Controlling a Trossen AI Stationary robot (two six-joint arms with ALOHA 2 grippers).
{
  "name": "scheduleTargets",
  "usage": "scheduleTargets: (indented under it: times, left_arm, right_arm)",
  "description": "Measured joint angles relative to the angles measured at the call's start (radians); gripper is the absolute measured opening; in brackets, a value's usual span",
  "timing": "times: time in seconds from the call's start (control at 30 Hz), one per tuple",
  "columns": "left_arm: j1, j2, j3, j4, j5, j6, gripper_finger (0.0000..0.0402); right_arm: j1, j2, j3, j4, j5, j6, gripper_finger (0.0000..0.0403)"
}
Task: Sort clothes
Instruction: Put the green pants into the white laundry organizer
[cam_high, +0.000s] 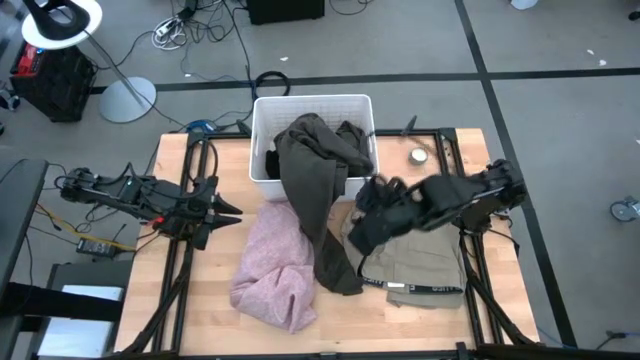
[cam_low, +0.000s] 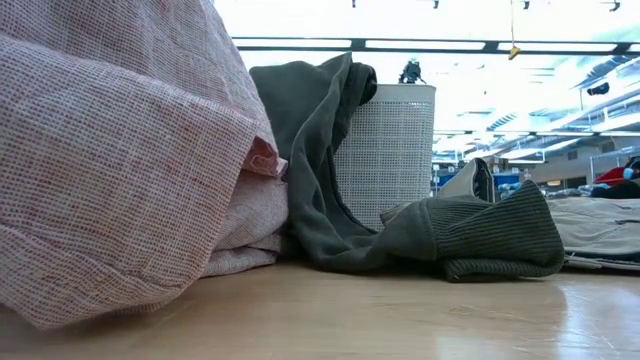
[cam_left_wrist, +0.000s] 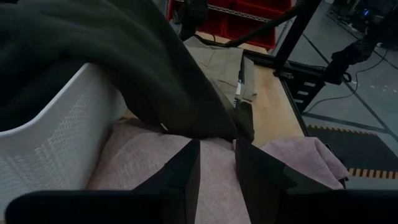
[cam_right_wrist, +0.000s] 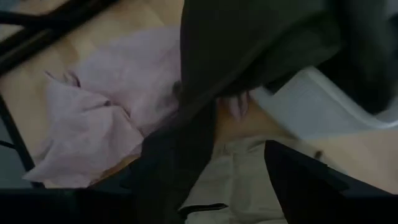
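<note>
An olive-brown garment (cam_high: 320, 190) hangs out of the white bin (cam_high: 262, 150) over its near rim. Its lower end (cam_low: 480, 240) lies on the table between a pale pink garment (cam_high: 275, 265) and a light grey-beige garment (cam_high: 425, 262). Something dark (cam_high: 352, 132) lies in the bin beside it. My left gripper (cam_high: 228, 211) hovers at the pink garment's left side, fingers a little apart, and is empty; in the left wrist view (cam_left_wrist: 217, 168) it is over the pink cloth. My right gripper (cam_high: 365, 215) is open above the beige garment's left edge, next to the olive one. No teal garment shows.
A small round silver object (cam_high: 418, 155) sits on the table right of the bin. Black frame rails (cam_high: 185, 250) run along the table's left and right sides. Bare wood (cam_high: 210, 300) shows at the near left.
</note>
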Motion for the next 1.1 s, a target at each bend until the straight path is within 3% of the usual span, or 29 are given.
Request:
scheduleTargets:
  times: [0.3,0.67,0.9,1.1]
  left_arm:
    - [0.0,0.0,0.0,0.011,0.031,-0.007,0.0106]
    - [0.0,0.0,0.0,0.006,0.06,-0.047,0.0106]
    - [0.0,0.0,0.0,0.007,0.06,-0.048,0.0106]
    - [0.0,0.0,0.0,0.007,0.06,-0.049,0.0106]
  right_arm:
    - [0.022,0.001,-0.348,0.488,-0.053,0.038,0.0242]
    - [0.001,0.001,-0.694,0.92,-0.085,0.174,0.0232]
    - [-0.013,0.001,-0.811,1.094,-0.092,0.2,0.0217]
    - [-0.041,0.001,-0.828,1.15,-0.102,0.161,0.0207]
